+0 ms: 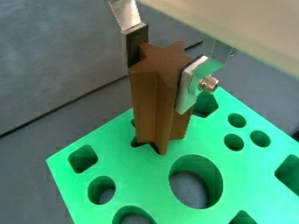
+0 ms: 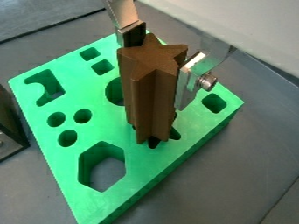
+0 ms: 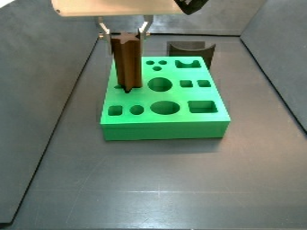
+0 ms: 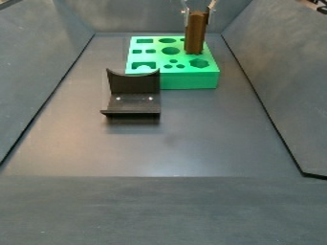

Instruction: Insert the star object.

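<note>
The star object (image 1: pixel 158 96) is a tall dark brown peg with ridged sides. It stands upright with its foot at the star-shaped hole in the green block (image 1: pixel 131 166). My gripper (image 1: pixel 163 83) is at the peg's upper part, one silver finger (image 1: pixel 193 83) against each side, shut on it. Both wrist views show this; in the second one the peg (image 2: pixel 149 92) rises from the block (image 2: pixel 176 162) between the fingers of the gripper (image 2: pixel 158 74). In the side views the gripper (image 3: pixel 126 34) (image 4: pixel 196 10) holds the peg (image 3: pixel 125 63) (image 4: pixel 194 32) over the middle of one edge of the block.
The green block (image 3: pixel 162 130) (image 4: pixel 192 78) has several other holes of different shapes. The dark fixture (image 4: pixel 128 93) (image 3: pixel 188 49) stands on the floor just beside the block. Grey walls enclose the dark floor on all sides.
</note>
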